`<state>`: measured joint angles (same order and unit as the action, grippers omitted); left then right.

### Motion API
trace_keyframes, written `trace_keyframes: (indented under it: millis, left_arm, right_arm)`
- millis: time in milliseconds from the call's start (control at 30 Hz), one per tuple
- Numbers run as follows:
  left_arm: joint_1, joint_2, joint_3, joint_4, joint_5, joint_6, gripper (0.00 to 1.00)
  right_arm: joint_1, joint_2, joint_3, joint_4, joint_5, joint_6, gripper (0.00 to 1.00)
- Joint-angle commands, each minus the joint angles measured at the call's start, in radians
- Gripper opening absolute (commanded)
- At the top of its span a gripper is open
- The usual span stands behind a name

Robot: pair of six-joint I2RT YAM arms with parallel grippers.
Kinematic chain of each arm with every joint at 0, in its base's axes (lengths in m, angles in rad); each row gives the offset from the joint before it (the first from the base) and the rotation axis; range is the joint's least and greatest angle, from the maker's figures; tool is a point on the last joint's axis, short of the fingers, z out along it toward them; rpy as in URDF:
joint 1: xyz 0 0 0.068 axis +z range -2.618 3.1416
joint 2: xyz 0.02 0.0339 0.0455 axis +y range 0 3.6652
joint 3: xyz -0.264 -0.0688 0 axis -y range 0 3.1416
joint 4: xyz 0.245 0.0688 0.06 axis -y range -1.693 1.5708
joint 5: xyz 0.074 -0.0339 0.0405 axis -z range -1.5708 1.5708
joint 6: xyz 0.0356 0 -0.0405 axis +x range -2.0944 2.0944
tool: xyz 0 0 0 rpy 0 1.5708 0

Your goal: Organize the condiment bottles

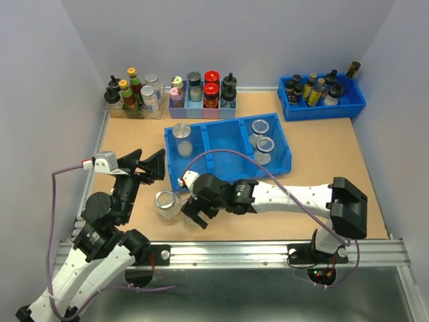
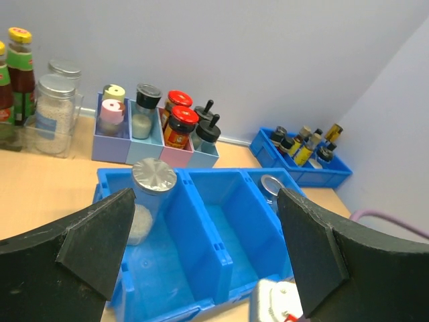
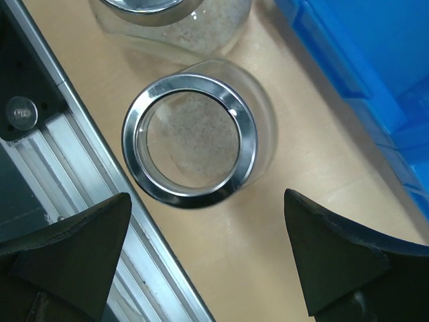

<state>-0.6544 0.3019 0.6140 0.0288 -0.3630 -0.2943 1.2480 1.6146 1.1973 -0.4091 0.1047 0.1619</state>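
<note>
Jars of clear glass with silver rims: you have five of them. One open jar (image 3: 190,151) stands on the table (image 1: 322,168) directly below your right gripper (image 3: 208,201). The fingers of this gripper are spread wide on both sides of the jar and do not touch it. The arm hides this jar in the top view. A second open jar (image 1: 165,203), with pale grains inside, stands just beside it, to the left. The lidded jar (image 1: 181,134) stands in the left compartment of the blue tray (image 1: 224,137). A rear jar (image 1: 259,127) and a front jar (image 1: 265,145) share the right compartment. Your left gripper (image 1: 149,164) hovers near the left end of the tray, with its fingers wide apart and nothing between them. Along the back wall you see four pastel holders (image 1: 194,109) and one blue bin (image 1: 322,111) with dark bottles.
</note>
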Motion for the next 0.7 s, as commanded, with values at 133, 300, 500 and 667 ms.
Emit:
trace_keyframes:
  millis: [133,300,500,667]
  left_arm:
    - [-0.002,-0.067,-0.013,0.011,-0.094,-0.020,0.99]
    - [-0.001,-0.064,-0.008,0.011,-0.094,-0.020,0.99]
    - [-0.001,-0.070,-0.008,0.006,-0.091,-0.014,0.99]
    - [-0.001,-0.078,-0.008,0.003,-0.090,-0.014,0.99]
  right_arm:
    - [0.025,0.079,0.125,0.075,-0.028,-0.045,1.00]
    - [0.025,0.136,0.180,0.075,-0.042,-0.064,1.00]
    - [0.025,0.182,0.197,0.075,-0.011,-0.042,0.97]
    - [0.025,0.163,0.170,0.070,0.016,-0.021,0.79]
